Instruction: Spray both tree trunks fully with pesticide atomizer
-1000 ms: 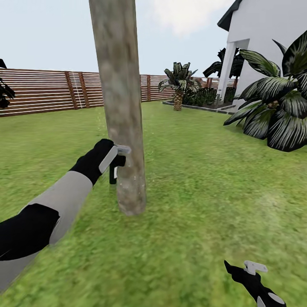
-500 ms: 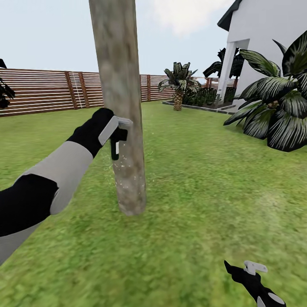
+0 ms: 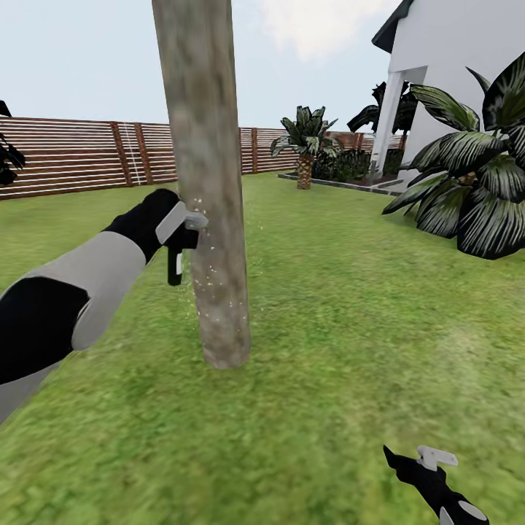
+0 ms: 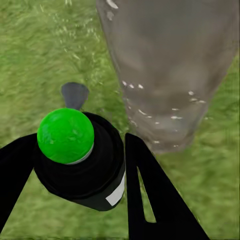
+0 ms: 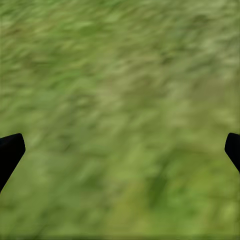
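Lawn [image 3: 328, 328] fills most of the head view, green grass w/ a brown slat fence [image 3: 80, 154] along the back and pale sky above. White house [image 3: 459, 80] at far right, big dark palm-like plant [image 3: 474, 189] in front of it, a smaller palm [image 3: 306, 146] near the fence corner. Trunk [image 3: 208, 182] stands upright just left of centre, grey-brown, mottled, base in the grass; small white specks dot its lower half at about gripper height and below. Left arm [image 3: 80, 292] reaches in from the left edge, grey and black sleeve, forearm angled up toward the trunk. Left gripper [image 3: 179, 233] sits just beside the trunk's left side, close but can't tell if touching. Its fingers [image 4: 150, 200] are clamped on the atomizer [image 4: 82, 160], a small black bottle w/ a green round top in the left wrist view, nozzle side facing the trunk; in the head view the bottle hangs below the gripper as a dark stub. Right gripper [image 3: 426, 467] is low at the bottom right over grass, well apart from the trunk; in the right wrist view its fingers [image 5: 10, 150] sit at opposite edges, spread wide, blurred grass between them.
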